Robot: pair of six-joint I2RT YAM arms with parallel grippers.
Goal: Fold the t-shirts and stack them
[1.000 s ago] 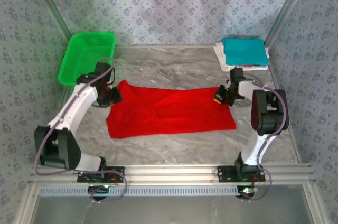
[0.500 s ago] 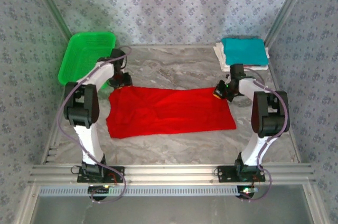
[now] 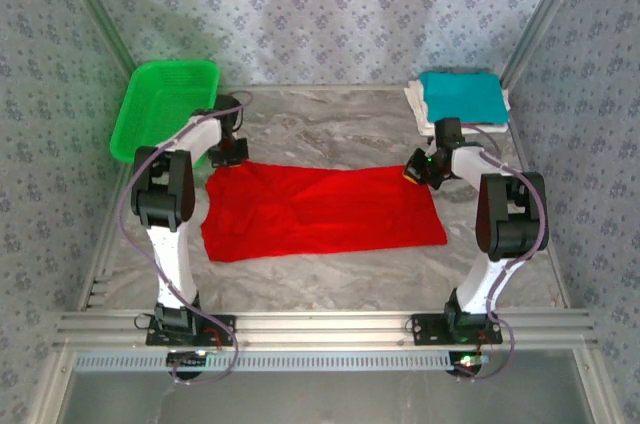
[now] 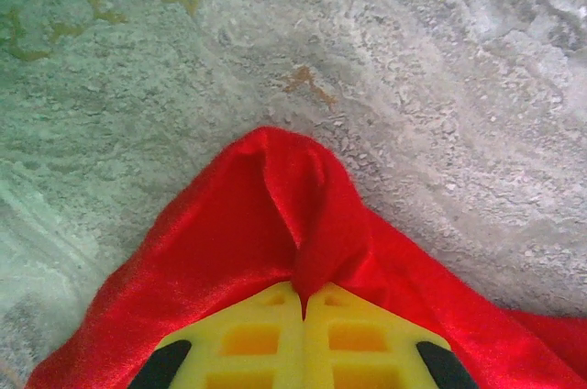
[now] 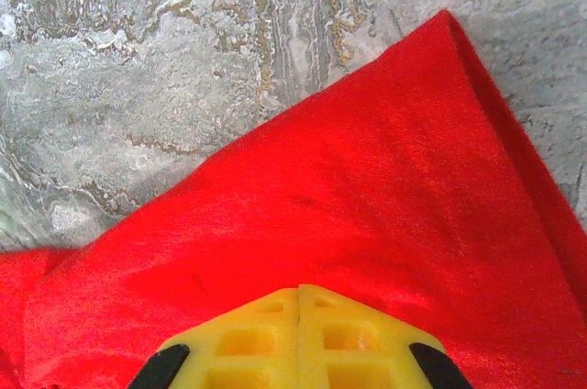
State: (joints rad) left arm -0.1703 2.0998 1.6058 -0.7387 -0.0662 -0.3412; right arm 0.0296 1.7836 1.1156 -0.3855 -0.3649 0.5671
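Lying flat on the table point(image 3: 330, 274), the red t-shirt point(image 3: 320, 212) looks light and limp: it will likely sag and drag, so the far corners are the place to hold. Left gripper point(image 4: 303, 295) is clamped shut on a bunched fold at the far-left corner; right gripper point(image 5: 299, 293) is clamped shut on the far-right edge. Teal t-shirt point(image 3: 460, 94) sits folded on the whitish t-shirt point(image 3: 418, 114), far right

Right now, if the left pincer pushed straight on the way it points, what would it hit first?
The red t-shirt: its bunched corner is pinched in the left pincer. Past that fold lies bare marble table, probably next, though depth is unclear.
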